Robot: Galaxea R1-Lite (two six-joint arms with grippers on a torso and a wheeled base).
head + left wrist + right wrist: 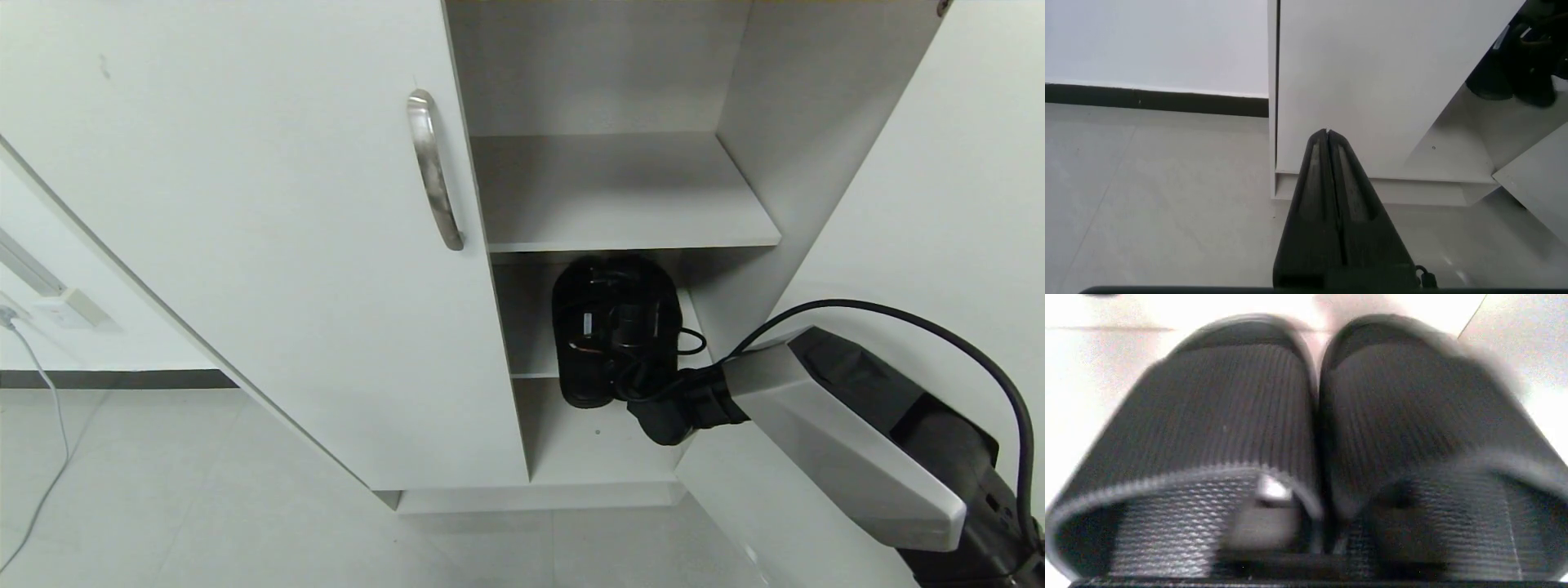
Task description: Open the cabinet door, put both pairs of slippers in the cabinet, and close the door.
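Room: pale grey tiled floor (204, 514) and white wall (1151, 41) with a dark skirting strip, around a tall white wooden cabinet (245, 204).
Right gripper: the black right gripper (633, 367) reaches into the cabinet's open right half, against the slippers. It shows dark on dark, so I cannot tell whether it is clamped or spread.
Slippers: a pair of black ribbed rubber slippers (588, 310) (1249, 416) lies side by side at the cabinet's lower shelf (526, 359), near ends past that shelf's front edge.
Left gripper: the black left gripper (1326, 135) hovers low before the cabinet's base, pressed fully together and holding nothing.
Doors: the left door is closed and carries a curved brushed-metal handle (434, 171). The white right door (963, 204) is swung wide.
Upper shelf: the white upper shelf (612, 188) is bare.
Beside the cabinet: a white wall socket (65, 310) with a thin grey cable (49, 408).
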